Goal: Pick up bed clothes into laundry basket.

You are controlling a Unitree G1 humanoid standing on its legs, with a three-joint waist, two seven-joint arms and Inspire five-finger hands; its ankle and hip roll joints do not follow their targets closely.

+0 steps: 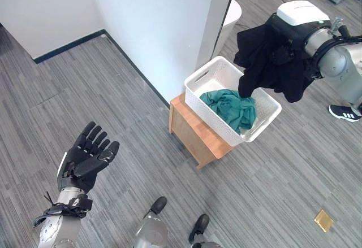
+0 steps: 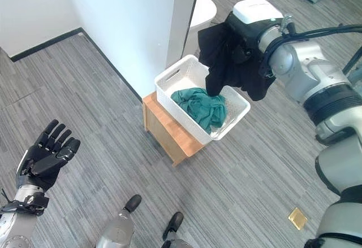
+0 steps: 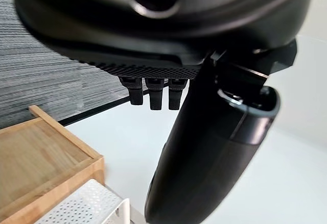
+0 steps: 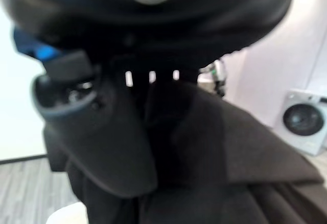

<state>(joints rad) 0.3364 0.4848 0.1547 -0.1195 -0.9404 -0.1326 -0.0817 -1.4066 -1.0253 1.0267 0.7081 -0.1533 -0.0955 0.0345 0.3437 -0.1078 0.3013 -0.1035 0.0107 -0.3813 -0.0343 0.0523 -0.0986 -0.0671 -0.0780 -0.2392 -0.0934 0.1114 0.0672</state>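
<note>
A white laundry basket (image 1: pixel 197 96) stands on a low wooden stool (image 1: pixel 189 130) beside a white pillar. A teal cloth (image 1: pixel 233 108) lies bunched inside the basket. A black garment (image 1: pixel 270 67) hangs over the basket's far end, its lower edge reaching down to the rim. My right hand (image 2: pixel 244 43) is shut on this garment, and the right wrist view has the thumb (image 4: pixel 99 137) lying over the dark cloth (image 4: pixel 245 173). Far from the basket, at the lower left, my left hand (image 1: pixel 86 156) is held palm up and open, with nothing in it.
The white pillar (image 1: pixel 158 27) rises just behind the stool. A white round object (image 1: pixel 232 13) stands past it. A small yellow square (image 1: pixel 323 220) lies on the grey plank floor. A dark shoe (image 1: pixel 344 112) shows at the right edge, and a washing machine (image 4: pixel 301 119) stands farther back.
</note>
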